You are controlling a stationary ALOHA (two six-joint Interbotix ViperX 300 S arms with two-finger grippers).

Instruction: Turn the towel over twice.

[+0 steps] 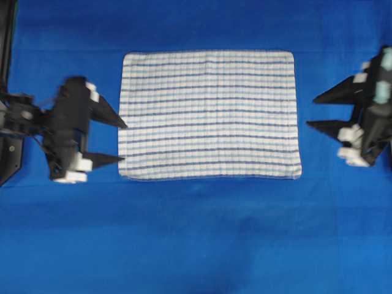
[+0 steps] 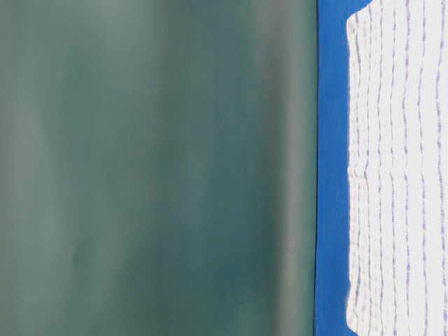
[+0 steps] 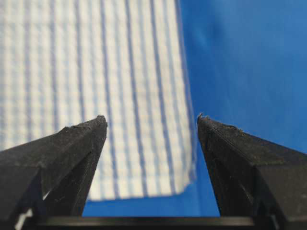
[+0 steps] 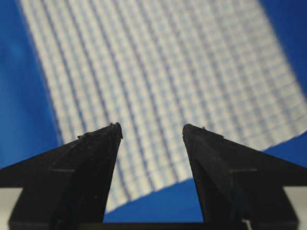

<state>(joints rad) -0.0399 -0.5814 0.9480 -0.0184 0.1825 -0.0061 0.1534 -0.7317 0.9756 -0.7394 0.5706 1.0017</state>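
The towel (image 1: pixel 209 114) lies flat and spread out on the blue table cover, white with thin blue stripes. My left gripper (image 1: pixel 124 142) hangs open at the towel's left edge, near its front left corner, with nothing between its fingers. In the left wrist view the towel (image 3: pixel 96 86) and its corner lie below the open gripper (image 3: pixel 151 120). My right gripper (image 1: pixel 311 111) stands open a short way off the towel's right edge. The right wrist view has the towel (image 4: pixel 163 72) beneath the empty, open gripper (image 4: pixel 151 127). At table level the towel (image 2: pixel 399 168) lies flat.
The blue table cover (image 1: pixel 196 239) stretches well beyond the towel on every side. A dark arm base (image 1: pixel 9 141) stands at the left edge. A plain grey-green wall (image 2: pixel 154 168) rises behind the table.
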